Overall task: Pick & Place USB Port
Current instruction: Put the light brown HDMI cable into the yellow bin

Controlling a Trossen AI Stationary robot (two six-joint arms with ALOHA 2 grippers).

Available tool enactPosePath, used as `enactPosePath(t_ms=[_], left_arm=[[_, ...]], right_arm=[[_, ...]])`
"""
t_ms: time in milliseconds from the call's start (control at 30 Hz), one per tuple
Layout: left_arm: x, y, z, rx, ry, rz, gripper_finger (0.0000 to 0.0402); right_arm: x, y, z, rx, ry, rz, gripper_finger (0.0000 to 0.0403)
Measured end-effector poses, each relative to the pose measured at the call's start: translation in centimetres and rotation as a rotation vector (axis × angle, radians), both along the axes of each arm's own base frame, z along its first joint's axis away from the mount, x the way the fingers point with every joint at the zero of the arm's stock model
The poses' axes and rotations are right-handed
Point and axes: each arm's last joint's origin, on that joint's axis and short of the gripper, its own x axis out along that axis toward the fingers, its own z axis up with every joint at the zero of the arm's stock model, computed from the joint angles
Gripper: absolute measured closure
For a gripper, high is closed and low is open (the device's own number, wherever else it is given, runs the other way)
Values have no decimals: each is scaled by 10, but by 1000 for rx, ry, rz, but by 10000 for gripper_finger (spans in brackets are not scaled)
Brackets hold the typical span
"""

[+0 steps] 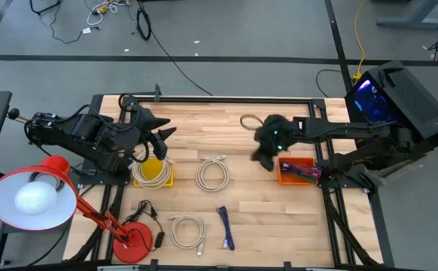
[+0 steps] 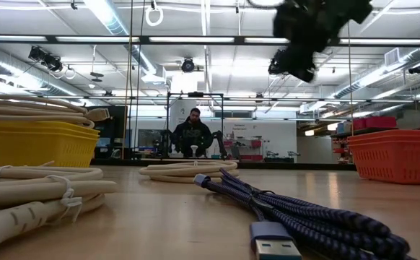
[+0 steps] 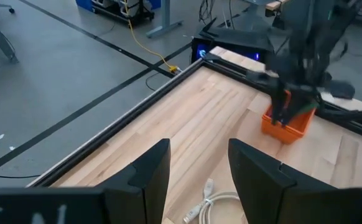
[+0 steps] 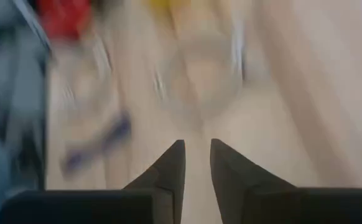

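Hovering beside the orange bin (image 1: 298, 171), right gripper (image 4: 196, 158) empty, jaws slightly parted.
Blue USB cable (image 1: 226, 228) lies well ahead of them; fast motion risks a missed or snagged grab. Left gripper (image 3: 199, 171) waits, spread.

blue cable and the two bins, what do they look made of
Blue cable: woven fabric sleeve, going by the braided texture, with a shiny metal USB plug.
Orange bin: looks like moulded plastic, matte, with ribbed, slotted walls.
Yellow bin: apparently the same ribbed plastic; it holds a coiled cream cable with a smooth, rubbery-looking jacket.
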Motion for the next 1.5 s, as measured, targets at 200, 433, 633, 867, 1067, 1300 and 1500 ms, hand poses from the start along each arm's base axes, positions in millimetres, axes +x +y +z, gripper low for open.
enactPosePath(t_ms=[200, 433, 633, 867, 1067, 1300, 1500], left_arm=[[23, -4, -14, -61, 93, -93, 232], [73, 1, -69, -103, 501, -217, 232], [120, 2, -109, -56, 681, -543, 232], [148, 10, -153, -35, 846, -909, 232], [165, 18, -181, -54, 899, -971, 232], [187, 23, -208, -105, 836, -974, 232], [192, 16, -225, -201, 846, -1021, 232]], right_arm=[[29, -7, 54, -33, -624, -103, 325], [26, -12, 87, -19, -946, -94, 325], [27, -13, 76, 14, -835, -94, 325], [27, -10, 77, 76, -835, 2, 325], [15, -11, 89, 48, -885, 26, 325], [-21, -23, 114, -13, -961, -21, 325], [-39, -27, 112, -48, -872, -51, 325]])
